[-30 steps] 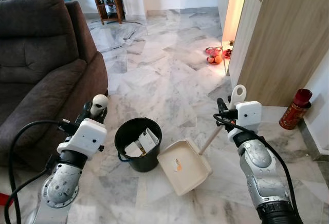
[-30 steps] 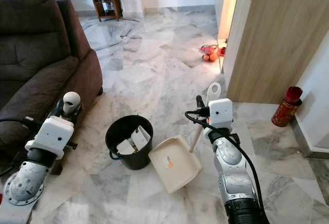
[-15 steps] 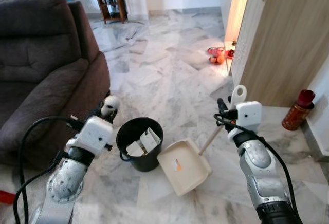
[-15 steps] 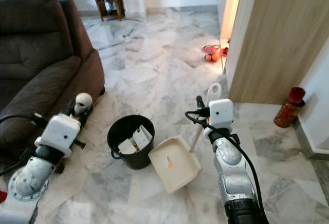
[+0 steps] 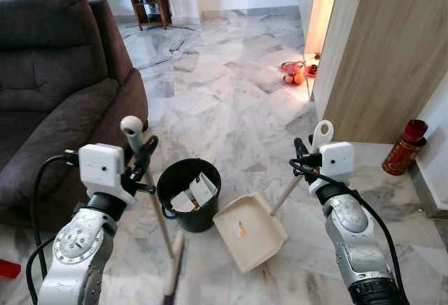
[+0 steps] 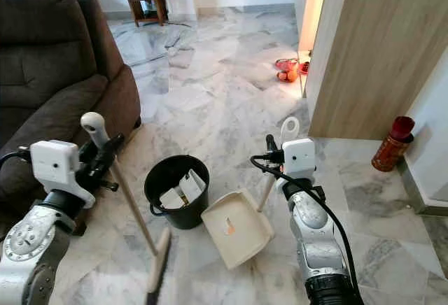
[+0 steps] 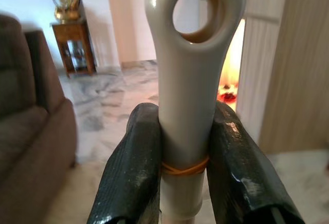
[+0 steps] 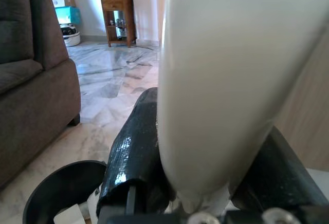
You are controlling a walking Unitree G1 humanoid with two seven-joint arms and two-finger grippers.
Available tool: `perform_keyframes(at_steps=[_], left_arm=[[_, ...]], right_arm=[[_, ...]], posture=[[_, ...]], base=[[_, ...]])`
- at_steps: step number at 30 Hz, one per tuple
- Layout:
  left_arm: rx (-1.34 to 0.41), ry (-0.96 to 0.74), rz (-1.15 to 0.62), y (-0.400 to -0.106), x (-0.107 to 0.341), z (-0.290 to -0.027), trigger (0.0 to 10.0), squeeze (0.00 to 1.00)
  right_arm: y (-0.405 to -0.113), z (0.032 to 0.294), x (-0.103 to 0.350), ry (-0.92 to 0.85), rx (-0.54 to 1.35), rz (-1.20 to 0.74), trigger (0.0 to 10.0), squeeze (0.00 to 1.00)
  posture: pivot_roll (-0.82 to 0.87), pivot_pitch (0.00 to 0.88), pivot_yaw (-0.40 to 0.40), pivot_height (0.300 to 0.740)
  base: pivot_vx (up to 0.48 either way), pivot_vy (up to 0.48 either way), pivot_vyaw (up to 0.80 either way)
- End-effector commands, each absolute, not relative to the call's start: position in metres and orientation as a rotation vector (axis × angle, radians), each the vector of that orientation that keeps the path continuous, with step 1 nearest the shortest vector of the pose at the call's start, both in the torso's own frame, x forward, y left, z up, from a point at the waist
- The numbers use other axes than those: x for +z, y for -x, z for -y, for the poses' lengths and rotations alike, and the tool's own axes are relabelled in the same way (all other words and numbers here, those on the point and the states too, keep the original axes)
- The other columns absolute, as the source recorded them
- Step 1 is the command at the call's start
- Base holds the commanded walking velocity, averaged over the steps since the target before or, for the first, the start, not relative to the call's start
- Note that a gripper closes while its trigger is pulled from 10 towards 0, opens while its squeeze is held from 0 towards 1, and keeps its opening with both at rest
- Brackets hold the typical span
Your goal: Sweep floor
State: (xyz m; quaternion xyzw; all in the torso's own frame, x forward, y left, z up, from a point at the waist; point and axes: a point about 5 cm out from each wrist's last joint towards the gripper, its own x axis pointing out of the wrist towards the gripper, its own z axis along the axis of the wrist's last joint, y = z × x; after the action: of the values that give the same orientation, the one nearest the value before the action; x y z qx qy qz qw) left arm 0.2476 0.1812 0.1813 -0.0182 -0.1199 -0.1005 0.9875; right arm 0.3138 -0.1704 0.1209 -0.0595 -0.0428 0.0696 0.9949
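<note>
The left pincer (image 6: 103, 152) clamps the broom (image 6: 133, 217) just below its looped top; it is a long, light, stiff plastic stick, bristles on the glossy marble floor (image 5: 231, 102), likely to swing from so high a hold. The right pincer (image 6: 276, 149) grips the cream dustpan (image 6: 236, 228) by its rigid handle, touching the round black bin (image 6: 171, 192).

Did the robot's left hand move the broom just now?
Yes. The left gripper swung the broom upright, so its head now rests on the floor beside the black bucket.
</note>
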Motion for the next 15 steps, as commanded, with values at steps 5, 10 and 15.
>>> perform_keyframes(at_steps=[5,10,15], left_arm=[[-0.182,0.143,0.316,-0.245,0.196,-0.179,10.0,0.0],[-0.038,-0.051,0.247,-0.243,0.177,-0.182,10.0,0.0],[0.01,-0.113,0.239,-0.235,0.169,-0.183,10.0,0.0]], right_arm=[[-0.316,0.163,0.137,0.113,0.164,0.165,10.0,0.0],[-0.316,0.16,0.135,0.114,0.166,0.164,10.0,0.0],[-0.315,0.16,0.135,0.11,0.162,0.164,10.0,0.0]], posture=[[-0.19,0.065,0.086,0.74],[-0.19,0.066,0.091,0.74],[-0.19,0.067,0.095,0.74]], base=[[0.0,0.0,0.0],[0.0,0.0,0.0],[0.0,0.0,0.0]])
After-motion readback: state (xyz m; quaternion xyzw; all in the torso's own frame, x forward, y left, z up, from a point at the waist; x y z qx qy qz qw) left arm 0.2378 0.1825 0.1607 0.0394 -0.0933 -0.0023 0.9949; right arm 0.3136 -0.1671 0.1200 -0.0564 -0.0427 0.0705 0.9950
